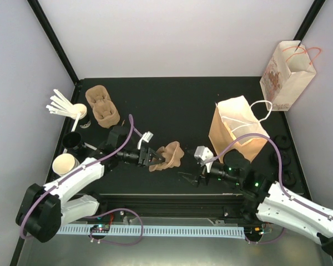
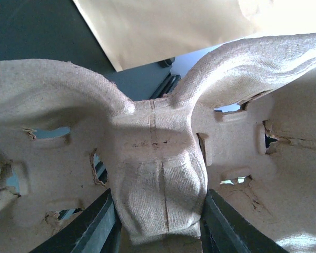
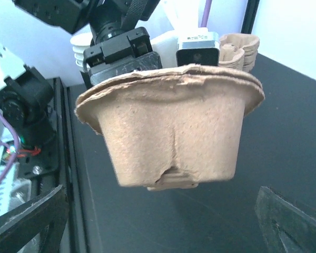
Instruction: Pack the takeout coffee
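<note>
Aloft, left fingers [image 2: 89, 229] clamp the pulp carrier [image 1: 167, 155] mid-ridge; right fingers [image 3: 31, 221] gape nearby, empty.

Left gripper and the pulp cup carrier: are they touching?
Touching. The left wrist view shows the left gripper with its fingers pressed against both sides of the pulp cup carrier's central ridge, with no gap visible.

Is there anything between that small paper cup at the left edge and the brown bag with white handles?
Yes. The left gripper holds a pulp cup carrier above mid-table, roughly on the line from the cup to the brown bag.
</note>
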Tool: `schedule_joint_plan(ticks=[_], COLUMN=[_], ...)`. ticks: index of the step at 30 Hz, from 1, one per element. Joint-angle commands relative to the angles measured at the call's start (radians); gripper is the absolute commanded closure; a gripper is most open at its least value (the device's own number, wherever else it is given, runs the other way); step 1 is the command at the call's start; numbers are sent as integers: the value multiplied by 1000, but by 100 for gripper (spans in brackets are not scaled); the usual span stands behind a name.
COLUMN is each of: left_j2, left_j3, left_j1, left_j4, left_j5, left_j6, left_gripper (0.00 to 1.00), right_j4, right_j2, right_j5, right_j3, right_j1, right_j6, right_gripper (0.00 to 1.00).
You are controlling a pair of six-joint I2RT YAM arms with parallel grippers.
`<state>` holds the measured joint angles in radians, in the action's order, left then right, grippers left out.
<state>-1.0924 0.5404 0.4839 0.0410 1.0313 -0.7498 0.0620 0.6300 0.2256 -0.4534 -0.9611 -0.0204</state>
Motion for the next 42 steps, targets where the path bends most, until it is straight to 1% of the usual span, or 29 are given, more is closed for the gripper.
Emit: schedule_joint_plan(ticks=[1,4,8,13,16,22,25,28,33,40,42], left_j2=[42,53,53,54,50,41,43,47,48,71,77], left_j3=[45,49,50,53,58,58,58,57,55,66,72], left_j1=[3,4,6,7,6,7,6,6,7,6,6], left_j4=[82,90,96,101,101,93,95,95,93,97,98], left_j5=[28,30,30,29,26,26,26,24,24,26,28], left_j6=[65,71,78,83,83,81,80,79,76,70,66], left_gripper=[63,63,63,63,63,63,63,63,63,63,63], right_j4=[26,67,57,105,112,104,97,73,36,-62,-62], right_j2=[56,109,146,213,232,258,260,252,245,164,148], right_j5=[7,-22,7,20,23,20,31,36,2,-77,-83], right_j3=[-73,-127,-156,-204,-211,-219,-214,-196,-174,-94,-82], right_j1=[4,3,2,-14,-31,-42,-42,-42,-42,-42,-42], right_j6=[207,243,269,311,325,323,329,332,293,175,155], right_gripper=[0,0,0,0,0,3,0,0,0,0,0])
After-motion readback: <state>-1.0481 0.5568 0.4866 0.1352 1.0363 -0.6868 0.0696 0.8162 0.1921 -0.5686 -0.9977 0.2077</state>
